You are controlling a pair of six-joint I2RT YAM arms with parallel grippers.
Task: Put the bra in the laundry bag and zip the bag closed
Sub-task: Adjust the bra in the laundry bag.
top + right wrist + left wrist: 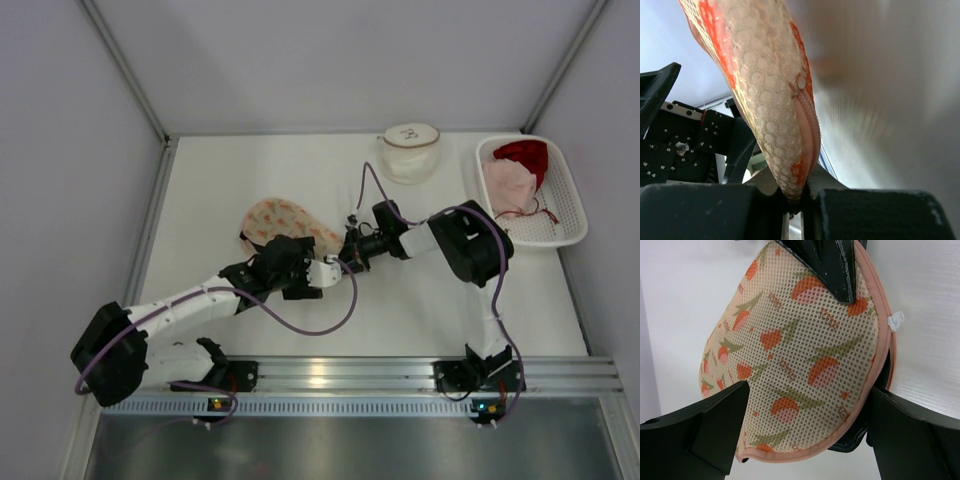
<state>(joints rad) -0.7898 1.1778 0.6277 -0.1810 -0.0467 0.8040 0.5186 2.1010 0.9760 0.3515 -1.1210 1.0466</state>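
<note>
One floral mesh laundry bag (285, 222), mid-tabletop (420, 300), its edge clamped in the right end effector (795, 197). The left end effector (810, 387) faces it, fingers apart, gripping nothing. One round white pouch (408, 150) at the far edge; one white basket (548, 228) far right, holding one red garment (525, 155) and one pink garment (508, 185). The tabletop is white, with pale panels (60, 150) around and one metal rail (400, 375) nearest.

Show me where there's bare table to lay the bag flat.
Bare: far-left corner, between the wall and the laundry bag; near-right strip along the front rail. Crowded: centre, where the left hand and right hand meet at the bag; far right, round pouch and basket.
</note>
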